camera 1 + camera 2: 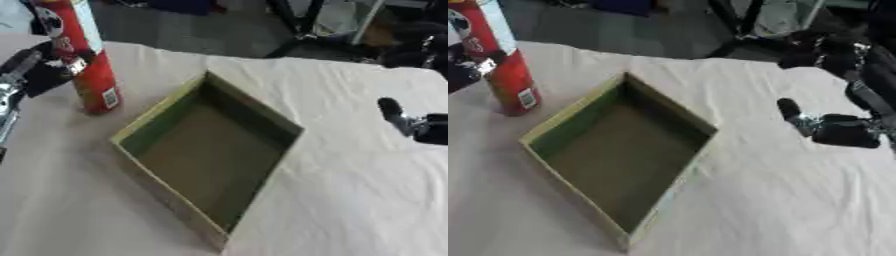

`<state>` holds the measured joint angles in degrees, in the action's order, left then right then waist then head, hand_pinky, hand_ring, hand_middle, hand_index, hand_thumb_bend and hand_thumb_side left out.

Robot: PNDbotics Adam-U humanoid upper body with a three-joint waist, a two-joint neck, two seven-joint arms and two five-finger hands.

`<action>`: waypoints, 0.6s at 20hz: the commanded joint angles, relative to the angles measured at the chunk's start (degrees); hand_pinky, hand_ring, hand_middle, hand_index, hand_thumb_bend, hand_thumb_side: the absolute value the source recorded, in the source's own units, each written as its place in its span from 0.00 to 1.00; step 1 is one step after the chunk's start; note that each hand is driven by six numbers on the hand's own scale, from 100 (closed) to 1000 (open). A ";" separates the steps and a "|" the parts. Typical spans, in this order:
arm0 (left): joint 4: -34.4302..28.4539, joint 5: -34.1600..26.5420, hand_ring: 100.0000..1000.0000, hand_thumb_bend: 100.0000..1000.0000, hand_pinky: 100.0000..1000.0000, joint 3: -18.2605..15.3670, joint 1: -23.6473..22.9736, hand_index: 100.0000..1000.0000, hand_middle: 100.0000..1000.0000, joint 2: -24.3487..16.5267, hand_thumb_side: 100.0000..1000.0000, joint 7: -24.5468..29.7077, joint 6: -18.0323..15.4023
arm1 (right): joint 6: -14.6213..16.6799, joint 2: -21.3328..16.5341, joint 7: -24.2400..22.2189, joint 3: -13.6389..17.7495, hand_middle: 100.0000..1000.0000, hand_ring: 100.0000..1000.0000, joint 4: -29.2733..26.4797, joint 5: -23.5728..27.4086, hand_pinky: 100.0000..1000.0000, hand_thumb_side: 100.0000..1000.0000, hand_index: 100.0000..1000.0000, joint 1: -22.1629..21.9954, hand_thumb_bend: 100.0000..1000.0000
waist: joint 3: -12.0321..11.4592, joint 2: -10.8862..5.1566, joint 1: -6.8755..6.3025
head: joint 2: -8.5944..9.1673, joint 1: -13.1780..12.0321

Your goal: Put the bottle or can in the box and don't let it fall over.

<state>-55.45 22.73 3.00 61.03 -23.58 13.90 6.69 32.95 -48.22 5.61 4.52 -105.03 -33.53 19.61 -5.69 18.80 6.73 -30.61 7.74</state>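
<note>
A tall red can [91, 70] with a white label stands upright on the white cloth at the far left, its base just left of the box. My left hand [39, 67] comes in from the left edge with its fingers spread open at the can's middle. The open cardboard box [252, 112] lies askew in the middle of the table, shallow, with nothing inside. My right hand [837, 130] hovers over the cloth to the right of the box, well apart from it. It holds nothing, and one finger [789, 108] stretches toward the box.
A white cloth [350, 190] covers the table. Beyond the far edge stand black stand legs [302, 27] and dark equipment [833, 50] at the upper right. Bare cloth lies in front of and to the right of the box.
</note>
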 commanded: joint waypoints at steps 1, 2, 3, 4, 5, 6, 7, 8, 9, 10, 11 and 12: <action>-0.91 -0.35 1.00 0.44 1.00 0.05 1.09 0.89 1.00 -0.55 0.69 0.47 -0.32 | -0.48 -2.35 2.41 0.96 0.57 0.72 -0.40 -0.13 0.87 0.07 0.65 0.25 0.38 | 0.03 -1.77 -0.35 | 0.12 0.19; -0.98 -0.43 1.00 0.47 1.00 0.12 1.09 0.89 1.00 -0.52 0.67 0.69 -0.39 | -0.84 -2.27 3.74 1.03 0.55 0.70 -0.58 -0.19 0.87 0.09 0.63 0.14 0.39 | 0.06 -1.76 -0.34 | 0.13 0.22; -1.05 -0.49 1.00 0.49 1.00 0.19 1.09 0.89 1.00 -0.49 0.67 0.94 -0.48 | -1.13 -2.26 5.15 1.04 0.52 0.69 -0.74 -0.45 0.86 0.12 0.61 0.03 0.41 | 0.07 -1.75 -0.34 | 0.16 0.23; -1.14 -0.53 1.00 0.55 1.00 0.25 1.09 0.89 1.00 -0.48 0.64 1.21 -0.61 | -1.42 -2.24 6.56 1.04 0.48 0.66 -0.86 -0.87 0.85 0.13 0.59 -0.07 0.44 | 0.07 -1.73 -0.36 | 0.23 0.21; -1.20 -0.60 1.00 0.58 1.00 0.28 1.10 0.89 1.00 -0.47 0.63 1.51 -0.71 | -1.77 -2.22 7.95 0.97 0.45 0.64 -0.91 -1.33 0.84 0.13 0.58 -0.14 0.45 | 0.05 -1.71 -0.37 | 0.27 0.23; -1.25 -0.67 1.00 0.61 1.00 0.31 1.14 0.90 1.00 -0.46 0.62 1.85 -0.85 | -2.14 -2.19 9.35 0.91 0.42 0.62 -0.98 -1.79 0.83 0.12 0.56 -0.15 0.46 | 0.02 -1.70 -0.39 | 0.26 0.29; -1.27 -0.69 1.00 0.65 1.00 0.33 1.18 0.90 1.00 -0.46 0.62 2.20 -0.99 | -2.42 -2.18 10.65 0.80 0.40 0.61 -1.10 -2.33 0.83 0.11 0.56 -0.18 0.46 | -0.01 -1.68 -0.41 | 0.26 0.34; -1.29 -0.65 1.00 0.65 1.00 0.34 1.22 0.90 1.00 -0.45 0.63 2.46 -1.11 | -2.62 -2.13 11.83 0.70 0.39 0.61 -1.22 -2.95 0.83 0.10 0.55 -0.26 0.46 | -0.05 -1.67 -0.44 | 0.24 0.39; -1.31 -0.57 1.00 0.69 1.00 0.32 1.25 0.91 1.00 -0.44 0.65 2.59 -1.19 | -2.83 -2.07 12.81 0.59 0.37 0.60 -1.29 -3.51 0.83 0.06 0.55 -0.35 0.45 | -0.07 -1.65 -0.44 | 0.23 0.43; -1.32 -0.44 1.00 0.71 1.00 0.29 1.29 0.91 1.00 -0.43 0.67 2.59 -1.21 | -3.09 -1.96 13.78 0.51 0.37 0.60 -1.39 -3.91 0.83 0.05 0.54 -0.42 0.45 | -0.09 -1.64 -0.44 | 0.22 0.44; -1.32 -0.29 1.00 0.73 1.00 0.26 1.32 0.91 1.00 -0.42 0.68 2.53 -1.20 | -3.40 -1.89 14.66 0.39 0.37 0.59 -1.45 -4.24 0.82 0.03 0.54 -0.49 0.45 | -0.10 -1.64 -0.43 | 0.20 0.46; -1.29 -0.14 1.00 0.76 1.00 0.21 1.35 0.91 1.00 -0.38 0.70 2.39 -1.15 | -3.73 -1.83 15.51 0.23 0.37 0.58 -1.46 -4.44 0.82 0.02 0.54 -0.54 0.45 | -0.11 -1.65 -0.40 | 0.19 0.48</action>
<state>-55.53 22.41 3.37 61.04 -23.54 16.20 5.63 29.56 -48.22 19.86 4.37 -105.43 -37.36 18.79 -5.84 18.79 6.54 -30.61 7.89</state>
